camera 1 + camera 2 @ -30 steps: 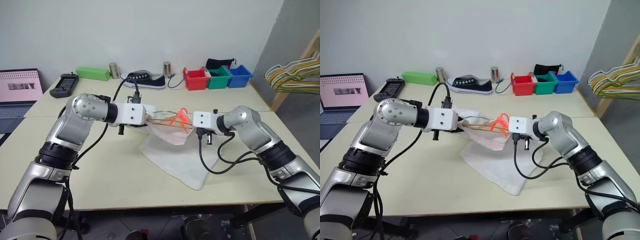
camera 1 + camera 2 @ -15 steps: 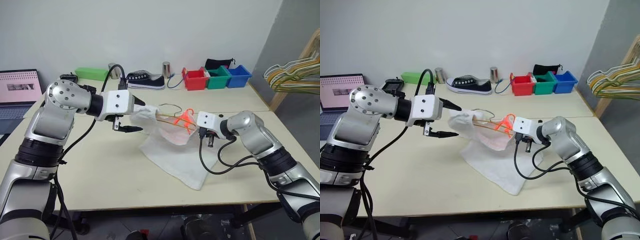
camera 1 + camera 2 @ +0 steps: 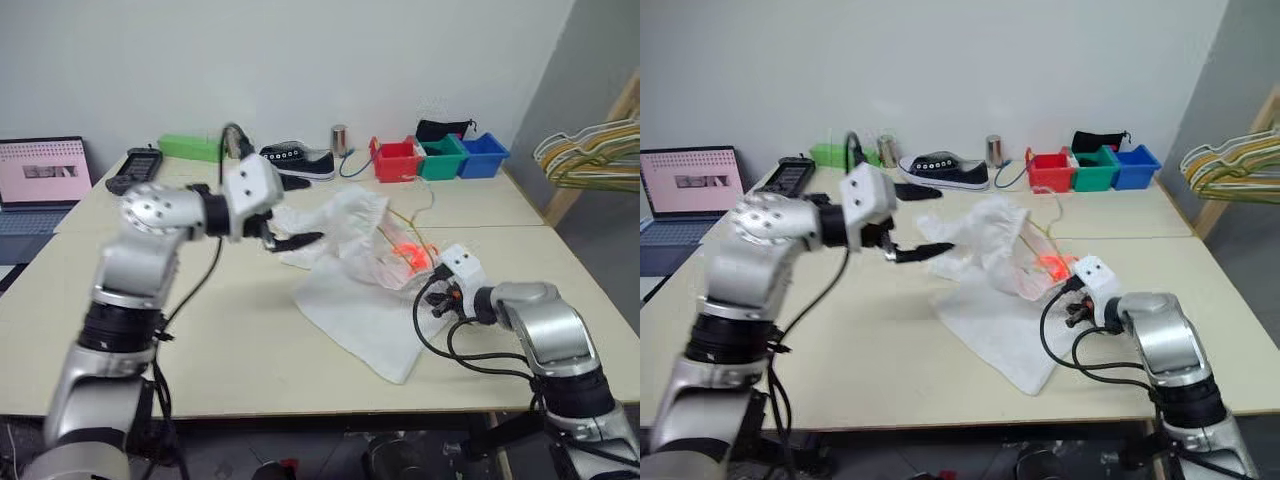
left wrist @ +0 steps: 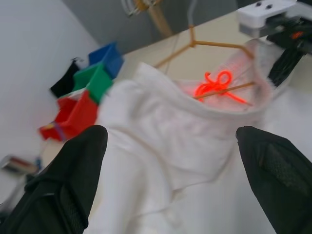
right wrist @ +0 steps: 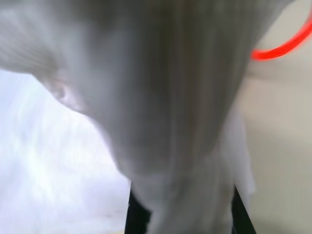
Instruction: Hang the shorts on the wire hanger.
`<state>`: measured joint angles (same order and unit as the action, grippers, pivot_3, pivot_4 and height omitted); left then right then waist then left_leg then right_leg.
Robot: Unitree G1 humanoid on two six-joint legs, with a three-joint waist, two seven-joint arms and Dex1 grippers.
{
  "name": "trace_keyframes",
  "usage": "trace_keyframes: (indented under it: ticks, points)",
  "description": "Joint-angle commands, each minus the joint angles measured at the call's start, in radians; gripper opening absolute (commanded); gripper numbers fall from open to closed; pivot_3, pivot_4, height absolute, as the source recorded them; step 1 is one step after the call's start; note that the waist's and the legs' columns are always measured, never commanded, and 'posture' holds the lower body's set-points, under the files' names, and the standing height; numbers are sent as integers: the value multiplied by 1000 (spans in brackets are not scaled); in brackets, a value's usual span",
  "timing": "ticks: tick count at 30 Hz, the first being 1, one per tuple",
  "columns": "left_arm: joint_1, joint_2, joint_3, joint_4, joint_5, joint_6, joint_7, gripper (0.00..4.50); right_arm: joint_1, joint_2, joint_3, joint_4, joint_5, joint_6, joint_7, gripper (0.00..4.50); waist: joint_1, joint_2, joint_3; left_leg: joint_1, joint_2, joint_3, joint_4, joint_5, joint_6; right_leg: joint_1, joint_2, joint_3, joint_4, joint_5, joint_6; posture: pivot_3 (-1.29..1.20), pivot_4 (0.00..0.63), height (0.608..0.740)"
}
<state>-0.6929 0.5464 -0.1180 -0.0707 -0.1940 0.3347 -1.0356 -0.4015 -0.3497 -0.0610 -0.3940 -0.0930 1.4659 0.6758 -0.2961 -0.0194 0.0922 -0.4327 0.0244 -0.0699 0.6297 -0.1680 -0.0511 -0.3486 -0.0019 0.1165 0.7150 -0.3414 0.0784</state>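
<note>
The left tool (image 3: 300,238) is seen spread wide and empty beside the shorts (image 3: 350,240), bunched over the worktop (image 3: 200,330). The wire hanger (image 4: 204,46) is threaded through the waistband, which is pinched by the right tool (image 3: 432,280). Fabric is best regripped and drawn evenly along the wire.

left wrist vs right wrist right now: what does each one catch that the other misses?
Left wrist: the hanger threaded through the waistband, the red, green and blue bins, the right gripper at the waistband's edge, and its own open fingers. Right wrist: white cloth bunched between its own shut fingers, up close. Both: the shorts and the orange drawstring.
</note>
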Motion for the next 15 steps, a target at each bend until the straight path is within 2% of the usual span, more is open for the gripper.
trace_keyframes:
  ticks: [1, 8, 15]
  points:
    - [-24, -74, -26, -51, -20, 17, 63, 4480, -7, 60, -148, -100, -24, 131, -116, 0, -19, 0, -1, 0, 0, 0, 0, 0, 0, 0, 0, 0, 0, 0, 0, -382, 0, 740]
    - [-112, -264, -106, 71, -7, -47, 95, 4480, 0, 271, -429, -171, -130, 149, -328, 0, -92, 8, -15, 1, -1, 4, 0, 0, 0, 0, 0, 3, -1, 1, 1, -471, 0, 740]
    - [-228, -374, -144, 230, 4, -150, 75, 4480, -42, 294, -539, -221, -221, 149, -472, 0, -208, 12, -18, 1, -1, 8, -1, 0, 0, 0, -1, 7, -2, 0, 2, -526, 0, 740]
